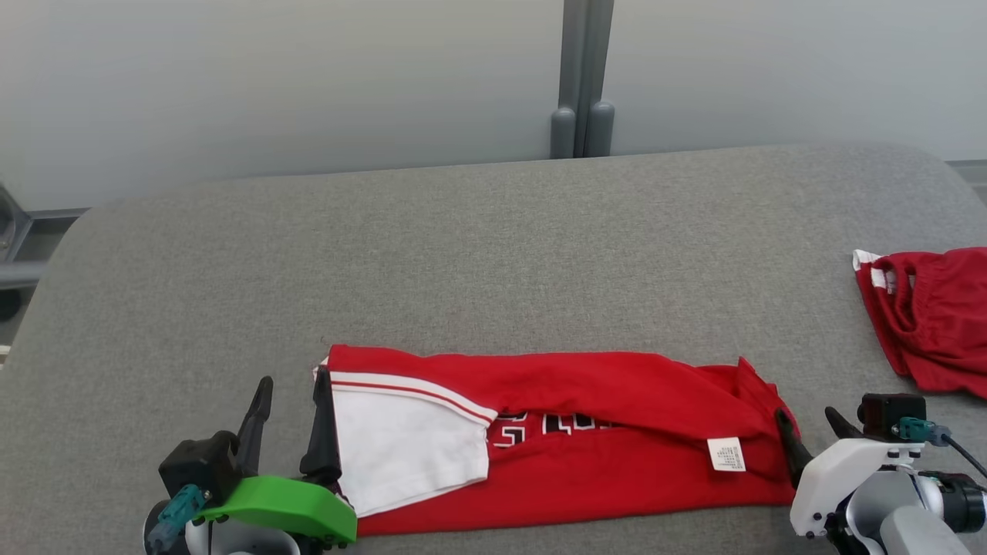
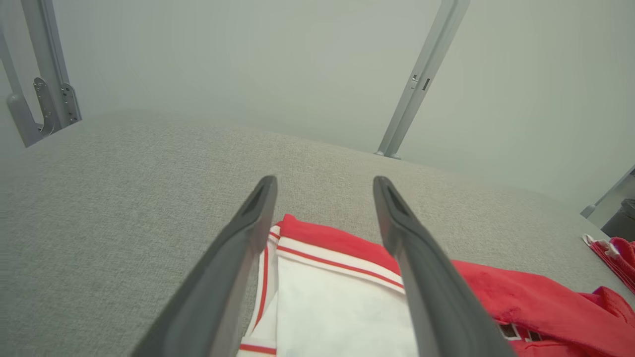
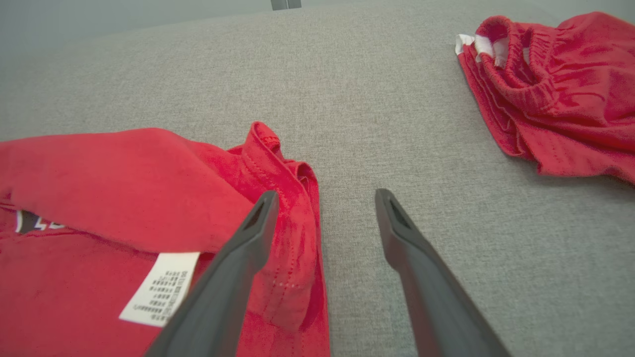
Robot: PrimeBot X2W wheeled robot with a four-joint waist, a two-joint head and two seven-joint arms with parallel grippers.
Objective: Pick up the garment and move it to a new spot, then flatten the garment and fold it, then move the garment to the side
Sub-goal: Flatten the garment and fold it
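Spotter: From the head view we see the red jersey garment with a white striped sleeve [image 1: 601,439] lying as a long folded strip near our edge of the grey fabric-covered desk [image 1: 493,254]. Our left hand [image 1: 294,378] sits at its sleeve end and our right hand [image 1: 806,414] at the hem end. Both are released and grip nothing.

Planner: We judge the folding half done. We should pinch every layer at each end and lift evenly, or the top flap may slip.

Spotter: In the left wrist view, the left hand [image 2: 323,182] straddles the striped corner, its tips beyond it over bare desk.

Planner: Then we would bite lower there.

Spotter: In the right wrist view, one finger of the right hand [image 3: 326,194] lies over the rumpled hem near the white care label [image 3: 158,287], the other over bare desk. A second crumpled red garment [image 3: 555,99] lies well apart. Behind the desk we see a pale plain wall [image 1: 308,77] and a grey post [image 1: 582,77].
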